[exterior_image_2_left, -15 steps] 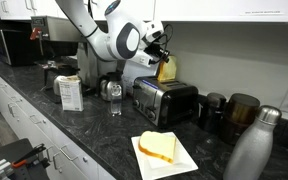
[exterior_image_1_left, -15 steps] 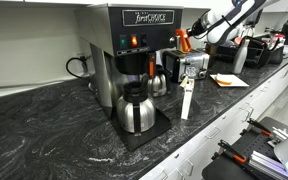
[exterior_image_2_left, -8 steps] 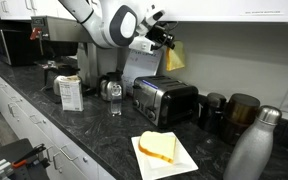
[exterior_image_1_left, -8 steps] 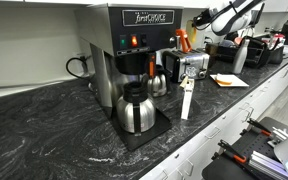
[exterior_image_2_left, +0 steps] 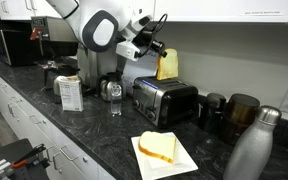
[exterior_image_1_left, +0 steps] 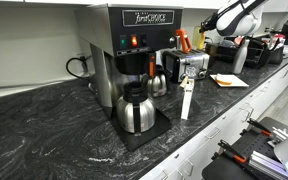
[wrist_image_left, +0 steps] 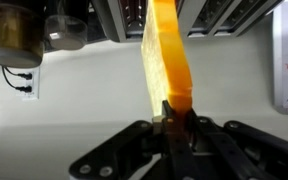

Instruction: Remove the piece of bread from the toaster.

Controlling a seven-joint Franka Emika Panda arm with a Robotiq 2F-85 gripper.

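My gripper (exterior_image_2_left: 154,54) is shut on the edge of the piece of bread (exterior_image_2_left: 167,66), a yellowish-tan slice held in the air above the toaster (exterior_image_2_left: 164,100). The slice is clear of the slots. In the wrist view the bread (wrist_image_left: 164,55) stands upright between my fingers (wrist_image_left: 174,112), with the toaster top behind it. The chrome toaster (exterior_image_1_left: 192,65) also shows in an exterior view beside the coffee machine, with my arm (exterior_image_1_left: 232,16) above and beyond it; the bread is small but can be made out there.
A white plate (exterior_image_2_left: 185,162) with another slice (exterior_image_2_left: 157,147) lies in front of the toaster. A coffee machine (exterior_image_1_left: 134,50) with a steel carafe (exterior_image_1_left: 135,110), an orange-red upright object (exterior_image_1_left: 182,40), a steel bottle (exterior_image_2_left: 250,148), dark canisters (exterior_image_2_left: 240,113) and a small box (exterior_image_2_left: 70,92) stand on the dark counter.
The bread rose from just above the toaster, tilted, and now hangs upright slightly higher. My wrist has turned and the arm has shifted sideways.
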